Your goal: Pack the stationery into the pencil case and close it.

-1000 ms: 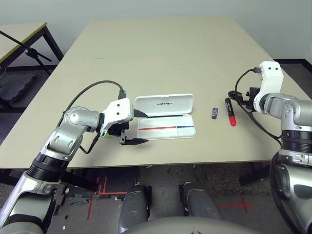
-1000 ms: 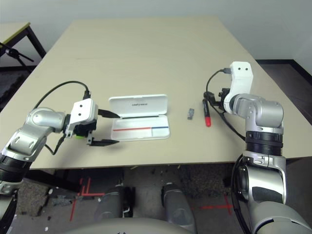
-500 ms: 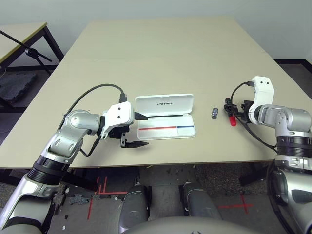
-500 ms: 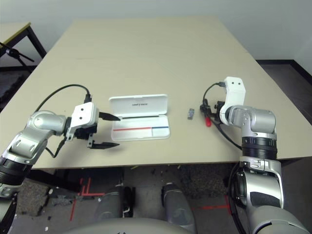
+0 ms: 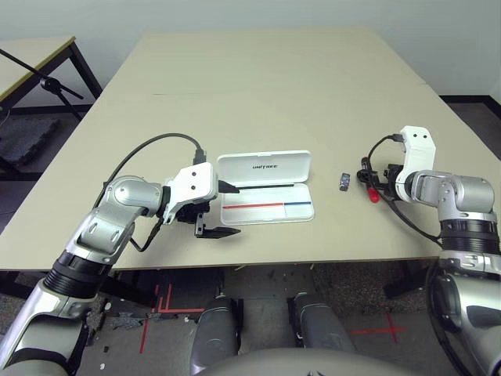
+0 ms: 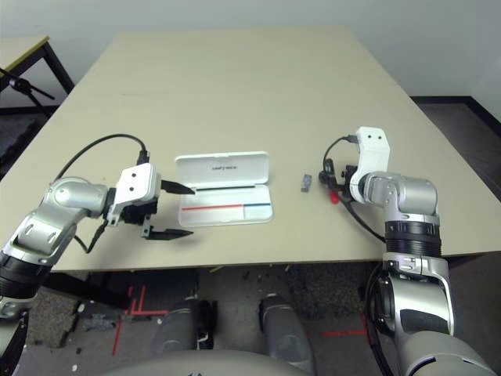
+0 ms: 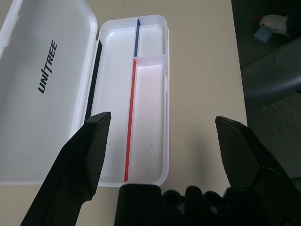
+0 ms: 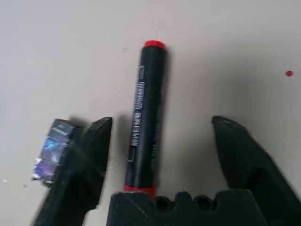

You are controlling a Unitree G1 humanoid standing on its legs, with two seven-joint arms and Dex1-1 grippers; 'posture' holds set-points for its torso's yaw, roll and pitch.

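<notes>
Now the right gripper [image 8: 157,141], open and empty, is straddling the marker [image 8: 146,117] mid-frame; closing off-centre risks nudging the clip [image 8: 52,148].

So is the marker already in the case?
No, the marker lies on the table between the right gripper's open fingers.

Pencil case [image 5: 266,188]: white, hinged, open flat on counter. Marker [image 8: 146,117]: lying flat, right of case. Small dark clip [image 5: 344,182] between them.
</notes>
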